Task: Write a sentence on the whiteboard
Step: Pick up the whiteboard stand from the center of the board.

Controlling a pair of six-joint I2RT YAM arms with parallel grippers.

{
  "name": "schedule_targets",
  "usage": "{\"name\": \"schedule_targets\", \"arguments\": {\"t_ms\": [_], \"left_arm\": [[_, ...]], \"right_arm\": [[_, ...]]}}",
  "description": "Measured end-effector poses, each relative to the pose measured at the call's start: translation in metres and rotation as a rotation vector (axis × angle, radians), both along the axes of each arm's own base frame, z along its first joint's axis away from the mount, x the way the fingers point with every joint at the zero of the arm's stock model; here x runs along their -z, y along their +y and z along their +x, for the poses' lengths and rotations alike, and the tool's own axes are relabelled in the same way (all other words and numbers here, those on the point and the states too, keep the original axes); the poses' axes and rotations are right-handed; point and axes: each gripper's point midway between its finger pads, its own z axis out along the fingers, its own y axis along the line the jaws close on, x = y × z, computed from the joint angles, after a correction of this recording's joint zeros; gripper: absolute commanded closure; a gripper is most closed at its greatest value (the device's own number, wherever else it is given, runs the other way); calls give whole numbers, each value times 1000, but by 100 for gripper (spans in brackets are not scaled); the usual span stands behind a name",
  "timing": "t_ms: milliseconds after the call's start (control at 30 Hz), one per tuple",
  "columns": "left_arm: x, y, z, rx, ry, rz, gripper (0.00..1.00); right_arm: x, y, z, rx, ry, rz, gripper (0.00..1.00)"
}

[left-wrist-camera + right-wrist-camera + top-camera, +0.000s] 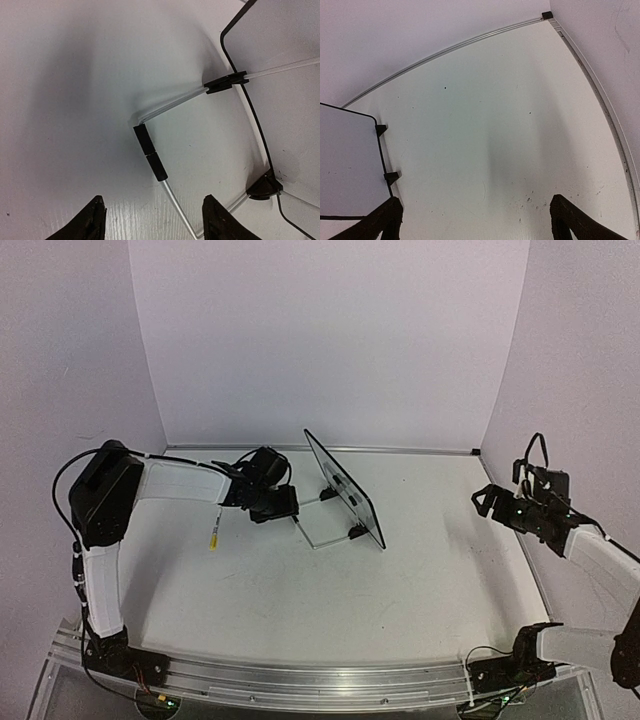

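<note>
**Spotter:** Overhead first. Where's the board?

**Me:** The whiteboard (345, 490) stands mid-table, tilted back on its wire stand (305, 535), and I see it nearly edge-on. My left gripper (283, 502) is just beside the back of that stand. My right gripper (487, 498) hangs well apart, off to the right. A small pale stick (214, 532) lies on the table (400, 600) under my left forearm, but I can't tell whether it's a marker.

**Spotter:** Left wrist?

**Me:** My fingers (95, 220) are apart with nothing between them. The stand's rod, with its black sleeves (150, 152), sits just ahead of the tips, in line with the gap. The board's frame and clip feet (262, 189) are to the right.

**Spotter:** Right wrist?

**Me:** Those fingers (385, 220) are spread wide and hold nothing. The board shows at the left edge of the view. I see no sentence on it in any view.

**Spotter:** So which step?

**Me:** Setup, I'd say. Neither hand has a pen and writing hasn't begun. Next I'd ease the left jaws onto that rod and close gently to steady the board without tipping it. After that, I need to find a marker.
</note>
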Motion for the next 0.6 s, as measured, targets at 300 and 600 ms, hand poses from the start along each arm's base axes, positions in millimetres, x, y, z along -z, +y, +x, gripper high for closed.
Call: {"name": "schedule_targets", "arguments": {"t_ms": [300, 600], "left_arm": [[25, -22, 19, 7, 35, 7, 47], [45, -25, 22, 20, 64, 47, 59]], "right_arm": [[0, 5, 1, -22, -3, 20, 2], [2, 7, 5, -29, -2, 33, 2]]}}
